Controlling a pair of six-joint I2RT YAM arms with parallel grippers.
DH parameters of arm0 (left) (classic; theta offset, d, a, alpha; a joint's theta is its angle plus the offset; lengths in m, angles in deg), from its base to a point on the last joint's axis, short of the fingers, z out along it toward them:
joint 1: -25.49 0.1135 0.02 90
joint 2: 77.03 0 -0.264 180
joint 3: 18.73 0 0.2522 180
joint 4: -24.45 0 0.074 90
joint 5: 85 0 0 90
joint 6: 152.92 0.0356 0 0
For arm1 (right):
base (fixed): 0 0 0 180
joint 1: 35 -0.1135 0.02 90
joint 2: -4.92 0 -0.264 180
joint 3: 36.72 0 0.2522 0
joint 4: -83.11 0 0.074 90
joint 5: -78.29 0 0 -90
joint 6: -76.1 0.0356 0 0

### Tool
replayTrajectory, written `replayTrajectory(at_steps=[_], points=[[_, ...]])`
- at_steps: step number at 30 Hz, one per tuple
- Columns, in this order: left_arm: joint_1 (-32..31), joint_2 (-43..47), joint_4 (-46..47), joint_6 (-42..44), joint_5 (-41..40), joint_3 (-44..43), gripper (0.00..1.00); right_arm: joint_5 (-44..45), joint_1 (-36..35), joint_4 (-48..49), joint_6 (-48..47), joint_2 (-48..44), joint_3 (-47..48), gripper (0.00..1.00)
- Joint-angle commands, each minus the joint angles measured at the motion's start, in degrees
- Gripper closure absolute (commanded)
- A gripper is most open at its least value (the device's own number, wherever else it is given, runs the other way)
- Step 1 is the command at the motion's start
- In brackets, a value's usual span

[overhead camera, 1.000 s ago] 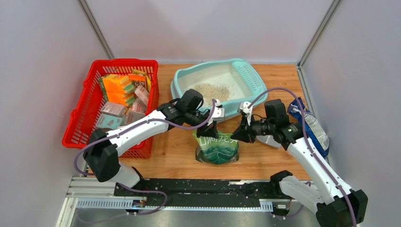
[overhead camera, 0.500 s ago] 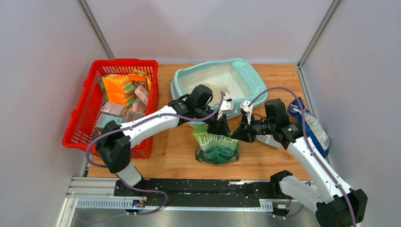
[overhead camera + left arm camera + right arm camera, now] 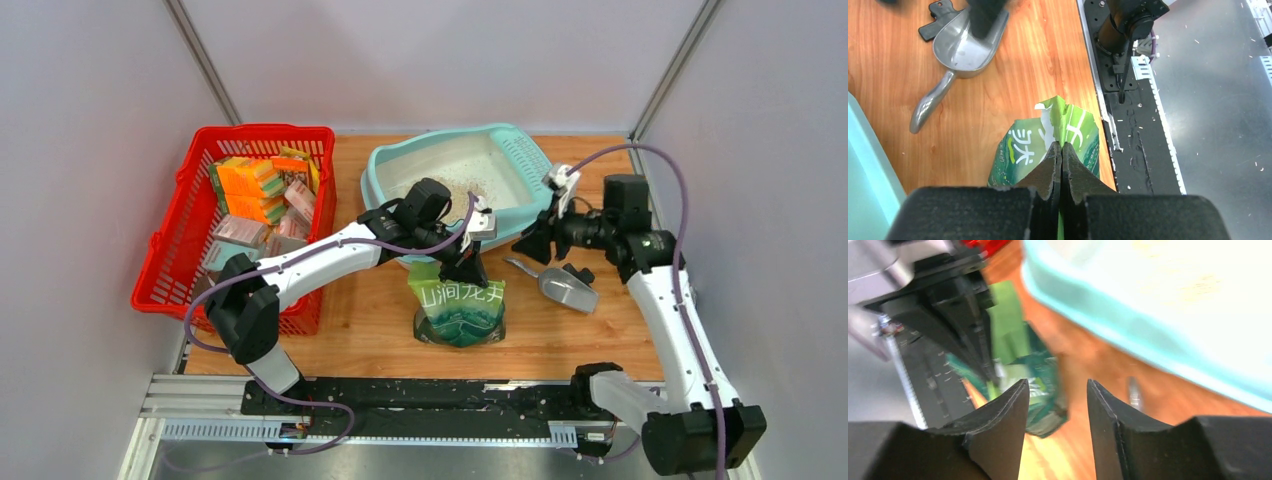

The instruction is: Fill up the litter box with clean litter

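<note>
The bag's top was released by the right gripper [image 3: 524,246], now spread and empty, while the bag [image 3: 462,310] in front of the thinly filled litter box [image 3: 400,153] was pinched by the left gripper [image 3: 468,274], likely for pouring.

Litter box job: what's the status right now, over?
Left gripper shut on the green bag, at its top. Right gripper open, empty; scoop lying loose beside the bag. Litter box holds only a thin patch of litter. Left arm crosses its near rim.
</note>
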Motion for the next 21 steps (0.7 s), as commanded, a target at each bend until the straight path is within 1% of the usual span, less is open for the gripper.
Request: replayTrajectory(at_steps=[1, 3, 4, 5, 6, 7, 8, 10, 11, 14, 21], points=[[-0.16, -0.51, 1.72, 0.10, 0.97, -2.54, 1.00, -0.02, 9.54, -12.52, -10.99, 4.87, 8.67, 0.49], [-0.16, -0.77, 2.33, -0.60, 1.06, -2.62, 1.00, 6.29, 14.11, -16.42, -15.95, 7.95, 9.99, 0.49], [-0.16, -0.86, 2.24, -0.60, 1.14, -2.62, 1.00, 8.67, 15.43, -18.35, -19.45, 11.53, 9.99, 0.48], [-0.25, -0.86, 2.51, -0.86, 1.23, -2.62, 1.00, 12.61, 17.88, -19.06, -20.62, 13.22, 9.91, 0.48], [-0.16, -0.95, 2.51, -0.95, 1.15, -2.62, 1.00, 14.73, 18.87, -19.68, -21.85, 14.98, 9.99, 0.47], [-0.16, -0.95, 2.51, -0.95, 1.23, -2.62, 1.00, 17.28, 19.48, -20.21, -22.55, 18.82, 9.99, 0.46], [-0.16, -0.86, 2.59, -1.04, 1.23, -2.54, 1.00, 22.18, 20.10, -20.73, -23.78, 20.52, 10.08, 0.45], [-0.25, -0.95, 2.51, -1.04, 1.15, -2.54, 1.00, 24.85, 21.24, -21.45, -25.11, 23.77, 10.79, 0.43], [-0.16, -0.86, 2.51, -1.13, 1.06, -2.54, 1.00, 27.04, 22.47, -20.49, -24.15, 25.87, 10.70, 0.43], [-0.16, -0.86, 2.60, -1.13, 0.97, -2.54, 1.00, 29.25, 23.97, -17.49, -22.74, 29.22, 11.22, 0.43], [-0.16, -1.30, 2.68, -1.30, 0.88, -2.71, 1.00, 35.67, 24.24, -15.38, -19.93, 38.27, 12.89, 0.43]])
